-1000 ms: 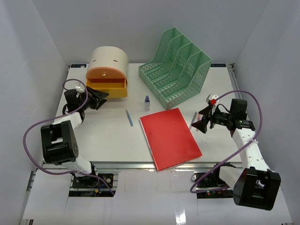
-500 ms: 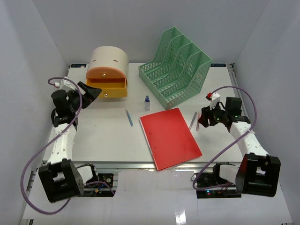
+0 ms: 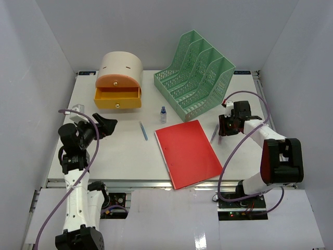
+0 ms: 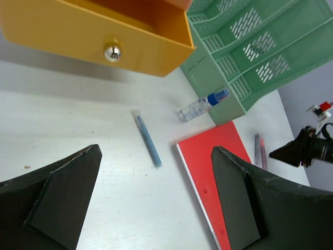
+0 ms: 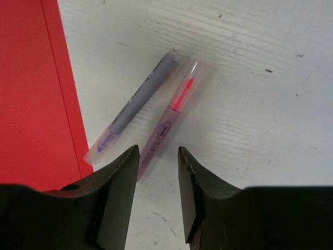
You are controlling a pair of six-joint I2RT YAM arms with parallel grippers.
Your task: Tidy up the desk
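Pens (image 5: 167, 127) beside red folder (image 5: 31, 94) edge; right tool (image 5: 157, 156) slightly parted above (nothing pinched); left tool (image 4: 156, 151) spread wide over desk (image 4: 78, 120).

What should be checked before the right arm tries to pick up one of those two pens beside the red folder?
1. Right gripper open: ok, there is a narrow gap between its jaws.
2. Lined up on one pen: ok, the pink pen runs into that gap.
3. Neighbour out of the way: not ok, the purple pen lies close alongside, its end by one finger.
4. Height above the desk: cannot tell.
5. A place to put pens: ok, the yellow drawer is pulled open.
6. Left gripper out of the way: ok, it is open, holds nothing and is on the far side.
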